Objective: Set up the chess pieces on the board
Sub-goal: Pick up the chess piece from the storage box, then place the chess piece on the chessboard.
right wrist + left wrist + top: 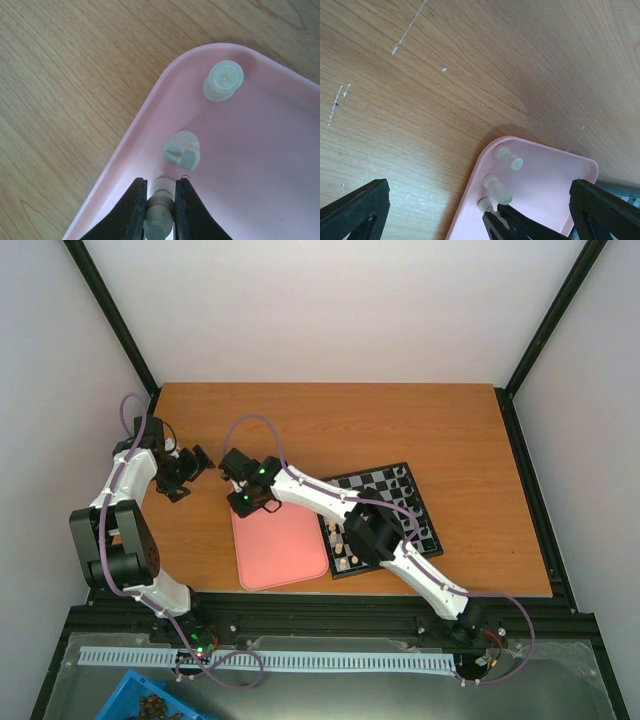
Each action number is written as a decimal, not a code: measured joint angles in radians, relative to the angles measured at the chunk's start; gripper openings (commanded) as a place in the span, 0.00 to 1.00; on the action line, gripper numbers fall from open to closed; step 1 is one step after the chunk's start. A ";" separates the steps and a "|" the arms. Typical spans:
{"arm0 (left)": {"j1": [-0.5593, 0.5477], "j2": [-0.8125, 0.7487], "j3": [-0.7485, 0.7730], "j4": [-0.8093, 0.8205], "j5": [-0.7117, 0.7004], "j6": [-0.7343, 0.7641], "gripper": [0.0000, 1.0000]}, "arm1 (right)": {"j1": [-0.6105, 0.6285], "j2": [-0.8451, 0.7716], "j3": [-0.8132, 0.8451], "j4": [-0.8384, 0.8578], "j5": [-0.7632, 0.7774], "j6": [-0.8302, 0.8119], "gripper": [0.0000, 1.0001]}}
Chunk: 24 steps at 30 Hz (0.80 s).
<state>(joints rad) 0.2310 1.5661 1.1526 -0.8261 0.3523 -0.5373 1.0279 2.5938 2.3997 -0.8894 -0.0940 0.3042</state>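
Three cream chess pieces stand in the far-left corner of the pink tray (260, 165). My right gripper (160, 182) is shut on one piece (160, 207), low over the tray floor. A knight-like piece (181, 149) and a pawn-like piece (223, 80) stand loose just beyond it. The left wrist view shows the same corner: the held piece (487, 205) and the two loose ones (497, 189) (509, 157). My left gripper (479, 195) is open and empty, above the table left of the tray (280, 545). The board (390, 502) lies right of the tray, with several cream pieces (345, 545) on its near-left edge.
Dark pieces (405, 480) stand along the board's far and right sides. The right arm (330, 498) stretches across the board and the tray. Black frame posts (115, 320) flank the table. A blue bin (150, 705) and a white slotted rail (260, 660) lie below the near edge.
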 measured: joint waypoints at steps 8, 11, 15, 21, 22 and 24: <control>0.000 0.001 0.000 0.000 0.003 0.000 1.00 | 0.000 -0.098 -0.140 -0.007 0.037 -0.001 0.06; 0.000 0.001 0.000 0.000 0.005 0.000 1.00 | -0.004 -0.237 -0.308 -0.004 0.069 0.003 0.06; 0.000 0.001 0.000 0.000 0.007 0.000 1.00 | -0.031 -0.450 -0.493 0.011 0.113 0.013 0.06; 0.000 0.001 0.000 0.001 0.008 0.000 1.00 | -0.127 -0.644 -0.705 0.055 0.167 0.027 0.06; 0.000 0.001 0.000 0.002 0.008 0.000 1.00 | -0.143 -0.655 -0.739 0.061 0.171 0.029 0.06; 0.000 0.001 0.000 0.003 0.008 0.000 1.00 | -0.169 -0.661 -0.800 0.072 0.179 0.030 0.06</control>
<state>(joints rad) 0.2310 1.5673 1.1526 -0.8230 0.3603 -0.5373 0.8589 1.9324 1.6001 -0.8173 0.0853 0.3344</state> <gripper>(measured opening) 0.998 0.128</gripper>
